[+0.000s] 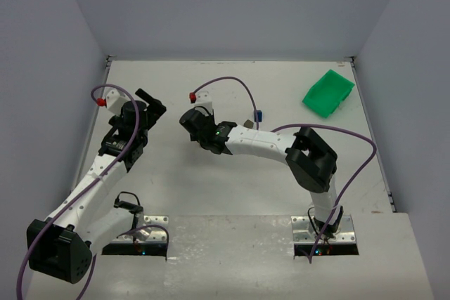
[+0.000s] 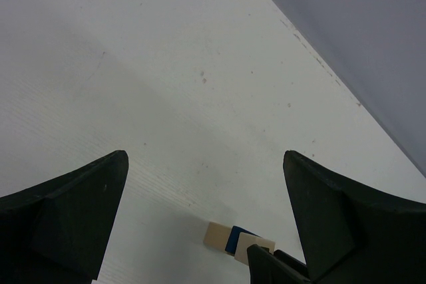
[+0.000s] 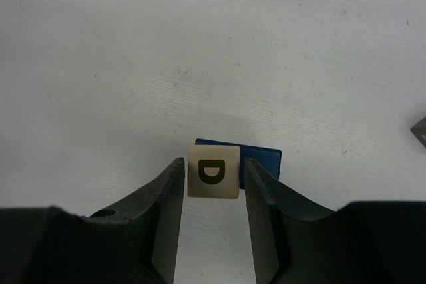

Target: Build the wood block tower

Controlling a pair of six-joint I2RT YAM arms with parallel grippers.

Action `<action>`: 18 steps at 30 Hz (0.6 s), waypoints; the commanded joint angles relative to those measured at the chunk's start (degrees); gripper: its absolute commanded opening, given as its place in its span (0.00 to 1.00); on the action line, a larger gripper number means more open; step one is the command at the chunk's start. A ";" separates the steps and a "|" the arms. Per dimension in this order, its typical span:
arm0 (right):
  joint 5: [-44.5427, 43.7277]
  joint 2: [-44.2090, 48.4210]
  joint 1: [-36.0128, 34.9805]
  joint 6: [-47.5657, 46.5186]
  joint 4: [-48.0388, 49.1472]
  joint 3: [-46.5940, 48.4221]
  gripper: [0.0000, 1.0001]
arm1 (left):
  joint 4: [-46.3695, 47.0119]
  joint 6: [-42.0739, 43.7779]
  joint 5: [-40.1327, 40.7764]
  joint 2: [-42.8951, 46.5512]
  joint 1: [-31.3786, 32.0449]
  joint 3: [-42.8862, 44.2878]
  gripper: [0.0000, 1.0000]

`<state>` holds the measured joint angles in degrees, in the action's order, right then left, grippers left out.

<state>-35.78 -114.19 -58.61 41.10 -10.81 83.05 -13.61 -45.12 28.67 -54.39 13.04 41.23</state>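
Note:
In the right wrist view a tan wooden block (image 3: 213,171) marked with a dark D sits between my right gripper's (image 3: 213,165) fingers, with a narrow gap on each side. It overlaps a flat dark blue block (image 3: 259,157) on the table. The left wrist view shows these blocks (image 2: 233,239) low down, beside the right gripper's dark fingertip (image 2: 269,264). My left gripper (image 2: 205,157) is wide open and empty above the table. In the top view both grippers are apart, left of centre: left (image 1: 156,103), right (image 1: 190,119). Two tiny blocks, one brownish and one blue, lie side by side behind the right forearm.
A green plastic bin (image 1: 328,93) lies at the back right. Purple cables (image 1: 239,83) loop over both arms. Grey walls close the table (image 1: 211,194) on three sides. A dark corner of something (image 3: 421,131) shows at the right wrist view's right edge.

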 commanded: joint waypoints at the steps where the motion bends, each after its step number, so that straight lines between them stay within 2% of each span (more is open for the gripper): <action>1: -1.05 2.04 0.43 1.35 1.53 -0.16 0.43 | 0.69 -0.14 -0.02 0.07 -0.29 0.78 1.00; 18: -4.65 -0.29 0.53 -0.69 1.51 2.49 0.45 | 0.76 0.04 -0.20 0.07 -0.29 0.76 1.00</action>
<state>-37.28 -114.24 -58.49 41.09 -10.79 83.05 -13.61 -45.12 28.61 -54.52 13.04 41.23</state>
